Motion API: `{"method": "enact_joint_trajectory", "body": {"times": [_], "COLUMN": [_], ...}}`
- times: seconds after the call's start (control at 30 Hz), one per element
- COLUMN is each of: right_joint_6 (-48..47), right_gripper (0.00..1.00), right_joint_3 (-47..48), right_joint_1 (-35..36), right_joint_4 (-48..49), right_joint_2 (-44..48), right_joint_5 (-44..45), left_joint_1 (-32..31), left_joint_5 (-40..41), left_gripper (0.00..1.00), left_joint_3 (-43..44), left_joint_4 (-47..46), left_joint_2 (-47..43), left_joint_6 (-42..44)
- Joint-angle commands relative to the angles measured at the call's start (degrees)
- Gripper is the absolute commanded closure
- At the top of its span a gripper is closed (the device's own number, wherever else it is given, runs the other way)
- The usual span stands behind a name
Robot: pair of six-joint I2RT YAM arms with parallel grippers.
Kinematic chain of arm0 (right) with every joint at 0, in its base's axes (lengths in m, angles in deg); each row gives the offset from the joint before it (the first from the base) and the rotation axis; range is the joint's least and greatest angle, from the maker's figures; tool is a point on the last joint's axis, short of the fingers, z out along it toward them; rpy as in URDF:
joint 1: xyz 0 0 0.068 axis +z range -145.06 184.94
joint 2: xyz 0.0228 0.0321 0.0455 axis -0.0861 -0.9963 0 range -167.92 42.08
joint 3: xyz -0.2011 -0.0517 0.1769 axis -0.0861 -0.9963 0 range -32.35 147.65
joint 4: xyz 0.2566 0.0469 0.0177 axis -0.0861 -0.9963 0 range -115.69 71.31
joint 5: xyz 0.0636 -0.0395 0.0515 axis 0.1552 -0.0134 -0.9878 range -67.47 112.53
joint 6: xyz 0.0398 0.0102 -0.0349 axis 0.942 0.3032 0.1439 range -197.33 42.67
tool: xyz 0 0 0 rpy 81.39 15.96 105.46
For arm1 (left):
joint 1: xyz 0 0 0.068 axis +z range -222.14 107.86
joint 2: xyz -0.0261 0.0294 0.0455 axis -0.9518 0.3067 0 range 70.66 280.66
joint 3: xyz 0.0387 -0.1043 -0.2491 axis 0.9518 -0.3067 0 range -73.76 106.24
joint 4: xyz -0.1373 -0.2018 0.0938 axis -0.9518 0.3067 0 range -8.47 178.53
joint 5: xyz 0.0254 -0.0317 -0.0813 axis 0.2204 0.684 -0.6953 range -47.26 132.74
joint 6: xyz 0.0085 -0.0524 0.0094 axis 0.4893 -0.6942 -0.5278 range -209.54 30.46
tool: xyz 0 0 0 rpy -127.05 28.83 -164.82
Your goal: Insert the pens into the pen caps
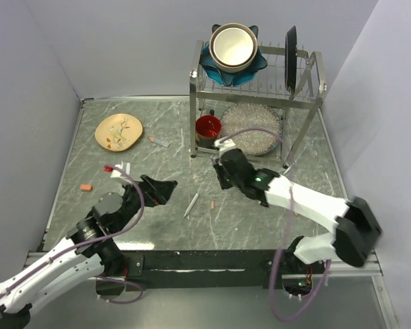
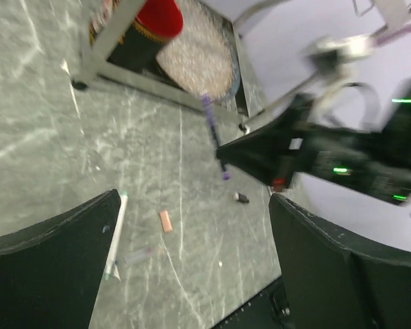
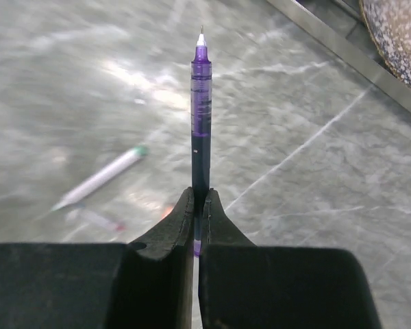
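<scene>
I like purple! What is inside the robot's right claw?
A purple pen, pinched in the shut right claw, its tip sticking out. Its back end sticks out past the claw's fingers.

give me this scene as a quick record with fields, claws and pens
right claw: shut on purple pen, bare tip pointing away from it
left claw: open, empty, above the table
white pen: lying flat on table, between the arms
salmon cap: on table beside white pen, not touching
</scene>
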Motion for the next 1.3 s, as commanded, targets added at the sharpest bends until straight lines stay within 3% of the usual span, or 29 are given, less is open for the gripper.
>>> {"method": "enact_joint_trajectory", "body": {"times": [0.0,0.27,0.43,0.63,0.73,0.93,1.0,1.07,1.13,1.2,1.27], "right_joint_6": [3.86,7.9,8.87,10.01,10.62,11.94,11.94,12.38,12.91,13.17,13.18], "right_gripper": [1.0,1.0,1.0,1.0,1.0,1.0,1.0,0.78,0.62,0.5,0.47], "right_joint_3": [-7.22,-14.01,-14.72,-14.81,-15.07,-16.65,-17.0,-17.09,-17.61,-18.49,-19.02], "right_joint_1": [0.17,1.93,2.63,3.6,3.95,4.22,4.22,4.22,4.22,4.22,4.22], "right_joint_4": [7.48,12.22,12.67,13.46,13.9,15.13,15.22,14.96,15.04,15.31,14.87], "right_joint_2": [10.59,24.75,27.13,26.61,26.78,29.06,29.42,29.86,30.91,31.88,32.76], "right_joint_5": [-8.96,-16.53,-19.08,-20.93,-20.75,-20.84,-21.89,-23.47,-24.09,-24.62,-25.23], "left_joint_1": [-0.18,-0.09,-0.09,-0.18,-0.18,-0.18,-0.18,-0.18,-0.09,-0.18,-0.18], "left_joint_5": [-7.43,-14.48,-16.94,-20.11,-20.21,-21.43,-22.39,-23.1,-24.41,-25.12,-25.47], "left_gripper": [0.07,0.16,0.23,0.27,0.35,0.69,0.89,0.99,0.99,0.99,0.99], "left_joint_3": [3.41,4.91,4.82,7.99,8.78,8.25,8.51,9.04,9.92,10.36,10.36], "left_joint_4": [-8.43,-20.58,-30.68,-33.77,-32.9,-32.1,-31.84,-30.7,-30.0,-29.65,-29.56], "left_joint_2": [5.14,18.33,24.03,30.45,32.83,33.54,33.1,32.84,32.66,32.57,32.22], "left_joint_6": [-2.56,-4.67,-4.84,-5.02,-5.63,-6.87,-6.61,-6.25,-5.55,-4.93,-4.67]}}
